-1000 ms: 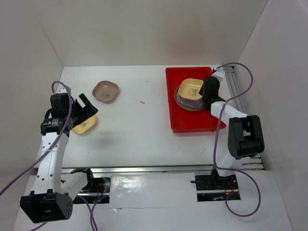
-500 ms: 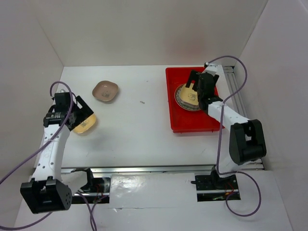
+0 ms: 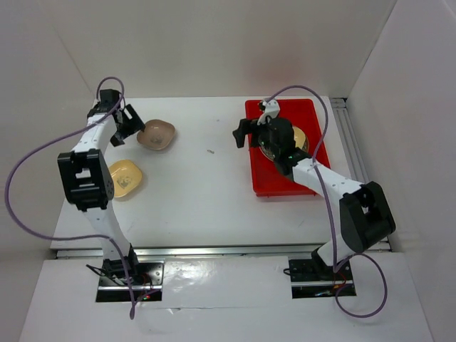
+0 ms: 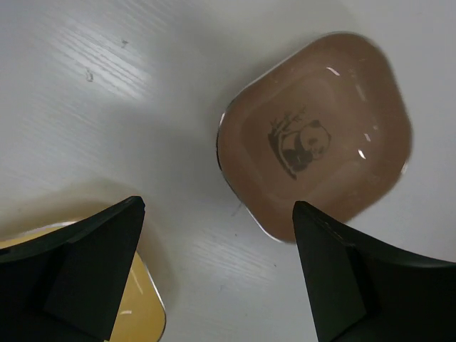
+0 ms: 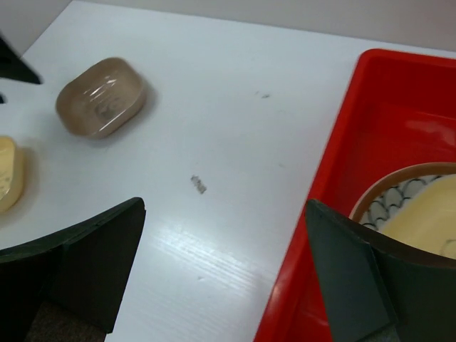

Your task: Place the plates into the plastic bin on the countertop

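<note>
A brown-pink plate [image 3: 156,135] with a panda motif [image 4: 317,139] lies at the far left of the countertop [image 3: 206,185]. A yellow plate [image 3: 125,178] lies nearer, empty-sided [image 4: 135,313]. My left gripper [image 3: 130,122] hovers open just left of the brown-pink plate [image 5: 102,96], touching neither plate [image 4: 217,235]. The red plastic bin [image 3: 274,182] holds a round patterned plate [image 5: 399,196] with a cream dish [image 5: 427,221] on it, mostly hidden by my right arm in the top view. My right gripper [image 3: 249,128] is open and empty over the bin's left wall [image 5: 224,228].
White walls close in the countertop at the back and both sides. A small dark speck [image 3: 211,151] lies between the brown-pink plate and the bin [image 5: 399,92]. A metal rail [image 3: 349,135] runs along the bin's right side.
My left arm swung away from the yellow plate to the far side, beside the brown-pink plate. My right gripper opened, left its dish on the stack and moved left over the bin's edge.
</note>
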Action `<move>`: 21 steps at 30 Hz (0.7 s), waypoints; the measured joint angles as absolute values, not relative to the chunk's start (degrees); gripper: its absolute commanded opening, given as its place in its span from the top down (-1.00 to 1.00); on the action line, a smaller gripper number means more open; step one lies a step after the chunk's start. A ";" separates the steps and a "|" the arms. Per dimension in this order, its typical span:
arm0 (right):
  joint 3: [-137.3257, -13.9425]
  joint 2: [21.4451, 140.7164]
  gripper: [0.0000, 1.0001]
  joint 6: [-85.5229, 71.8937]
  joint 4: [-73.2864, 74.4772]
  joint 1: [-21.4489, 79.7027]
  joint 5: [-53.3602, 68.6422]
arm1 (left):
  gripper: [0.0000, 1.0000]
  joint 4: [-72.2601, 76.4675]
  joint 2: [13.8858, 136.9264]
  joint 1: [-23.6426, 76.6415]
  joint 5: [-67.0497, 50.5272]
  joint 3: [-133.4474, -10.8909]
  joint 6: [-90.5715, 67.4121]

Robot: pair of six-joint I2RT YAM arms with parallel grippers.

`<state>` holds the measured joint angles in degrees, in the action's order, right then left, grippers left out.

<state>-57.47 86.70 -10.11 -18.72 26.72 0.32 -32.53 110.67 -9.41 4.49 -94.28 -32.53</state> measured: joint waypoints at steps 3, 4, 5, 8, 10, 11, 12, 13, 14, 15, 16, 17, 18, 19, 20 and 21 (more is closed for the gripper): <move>-56.16 86.70 -1.00 -9.93 -19.25 28.51 1.65 | -0.97 -31.75 118.26 -9.67 4.60 -96.57 -31.88; -55.77 86.70 -1.00 -9.89 -19.53 29.04 2.15 | -0.97 -31.59 120.07 -9.67 4.73 -96.82 -31.81; -55.40 86.70 -1.00 -9.76 -19.97 29.52 2.44 | -0.97 -31.27 121.67 -9.67 4.82 -96.84 -31.68; -53.08 86.32 -1.00 -9.52 -22.09 31.11 2.48 | -0.91 -31.48 125.38 -9.67 6.13 -98.13 -31.42; -51.33 85.89 -1.00 -9.43 -23.03 32.10 2.42 | -0.88 -31.20 126.72 -9.61 6.17 -101.16 -31.42; -50.81 85.80 -1.00 -9.37 -23.22 32.75 2.35 | -0.83 -30.68 127.48 -9.58 6.13 -102.43 -31.42; -50.46 85.78 -1.00 -9.28 -23.44 33.36 2.13 | -0.73 -30.24 128.05 -9.61 6.17 -103.00 -31.38; -50.26 85.78 -1.00 -9.26 -23.59 34.02 1.91 | -0.36 -30.04 128.42 -9.61 6.15 -103.31 -31.35; -50.22 85.76 -1.00 -9.26 -23.62 34.54 1.78 | -0.08 -29.95 128.79 -9.63 6.13 -103.31 -31.57; -50.22 85.76 -1.00 -9.28 -23.83 35.14 1.61 | 0.18 -30.06 129.05 -9.63 6.11 -103.31 -31.31; -50.22 85.78 -1.00 -9.28 -24.10 35.70 1.34 | 0.66 -30.00 129.29 -9.63 6.07 -103.35 -30.94; -50.22 85.78 -1.00 -9.32 -24.45 36.03 1.21 | 0.78 -29.74 129.29 -9.63 5.87 -103.39 -30.70; -50.22 85.89 -1.00 -9.34 -24.91 36.29 1.04 | 0.82 -29.41 129.29 -9.63 5.15 -103.50 -30.87; -50.22 86.08 -1.00 -9.45 -25.30 36.45 0.91 | 0.88 -28.97 129.19 -9.67 4.27 -104.12 -30.63; -50.24 86.48 -1.00 -9.65 -25.82 36.67 0.91 | 1.00 -28.58 129.14 -9.67 4.12 -104.75 -30.59; -50.24 86.80 -1.00 -9.87 -26.15 36.84 0.91 | 1.00 -28.08 129.21 -9.67 4.32 -105.16 -30.26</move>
